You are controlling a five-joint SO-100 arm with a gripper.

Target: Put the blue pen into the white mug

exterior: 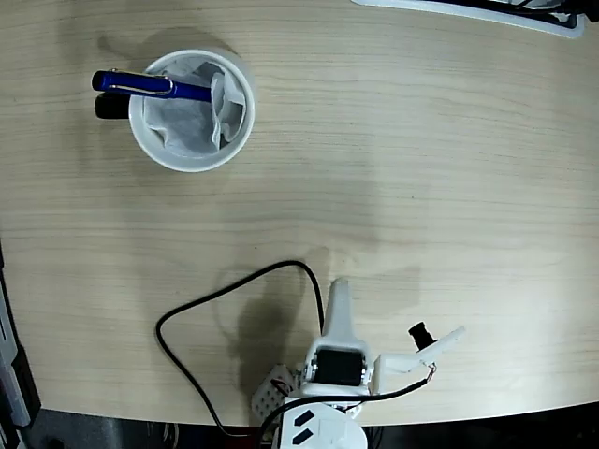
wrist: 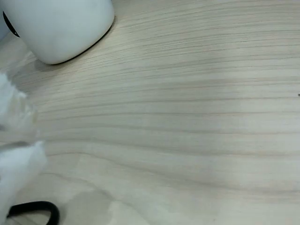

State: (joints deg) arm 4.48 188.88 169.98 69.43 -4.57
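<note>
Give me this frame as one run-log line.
blue pen: in white mug, end over rim | gripper: empty, away from mug, near table edge | phase: placed

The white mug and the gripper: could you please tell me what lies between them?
Only wooden table and a black cable in the fixed view, separating the white mug from the gripper.
</note>
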